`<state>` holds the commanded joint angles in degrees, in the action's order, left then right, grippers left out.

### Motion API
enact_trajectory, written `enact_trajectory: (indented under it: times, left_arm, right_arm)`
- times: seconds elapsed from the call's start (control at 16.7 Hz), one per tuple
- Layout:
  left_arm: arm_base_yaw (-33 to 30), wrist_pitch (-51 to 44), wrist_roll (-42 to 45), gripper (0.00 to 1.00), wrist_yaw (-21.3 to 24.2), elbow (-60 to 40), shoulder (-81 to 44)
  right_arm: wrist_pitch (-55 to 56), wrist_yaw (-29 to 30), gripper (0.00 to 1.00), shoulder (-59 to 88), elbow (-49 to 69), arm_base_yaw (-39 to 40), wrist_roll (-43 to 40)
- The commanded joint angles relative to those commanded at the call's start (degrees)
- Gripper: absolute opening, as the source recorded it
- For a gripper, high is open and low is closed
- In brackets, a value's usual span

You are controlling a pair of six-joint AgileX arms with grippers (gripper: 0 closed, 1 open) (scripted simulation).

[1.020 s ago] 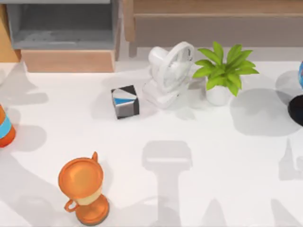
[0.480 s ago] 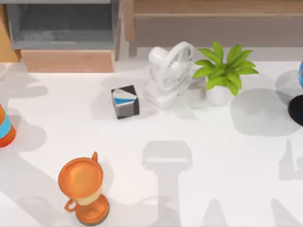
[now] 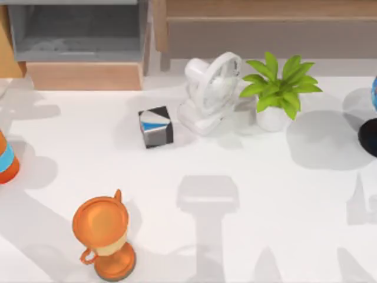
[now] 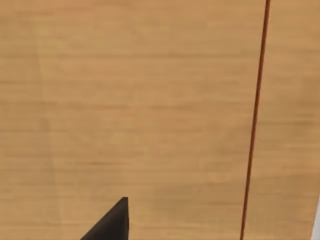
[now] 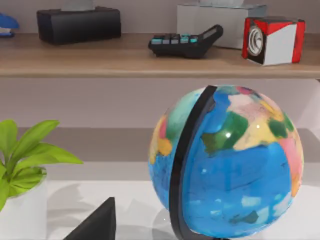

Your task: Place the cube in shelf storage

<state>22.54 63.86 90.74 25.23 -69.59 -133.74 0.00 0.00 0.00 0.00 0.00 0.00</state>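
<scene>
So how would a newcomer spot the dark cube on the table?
Start at the white desk fan near the table's back middle. Just to its left sits the black, white and blue cube, alone on the white tabletop. It is the only boxy object among the rounded ones.

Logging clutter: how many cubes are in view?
2: a black, white and blue cube on the table left of the fan, and a red and white cube on the shelf. Others may be hidden.

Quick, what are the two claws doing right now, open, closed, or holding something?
Left gripper: cannot be told; one dark fingertip shows against a wooden panel.
Right gripper: cannot be told; one fingertip shows near the globe.
</scene>
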Motion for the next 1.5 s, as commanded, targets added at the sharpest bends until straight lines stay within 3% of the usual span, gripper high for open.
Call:
enact_trajectory:
  times: [0.6, 1.2, 1.5]
  left_arm:
    - [0.0, 0.0, 0.0, 0.02, 0.0, 0.0, 0.0]
    - [0.24, -0.37, -0.26, 0.0, 0.15, 0.23, -0.39]
    - [2.29, 3.7, -0.3, 0.0, 2.08, 9.15, 3.23]
  right_arm:
    - [0.0, 0.0, 1.0, 0.0, 0.0, 0.0, 0.0]
    - [0.0, 0.0, 1.0, 0.0, 0.0, 0.0, 0.0]
    - [0.0, 0.0, 1.0, 0.0, 0.0, 0.0, 0.0]
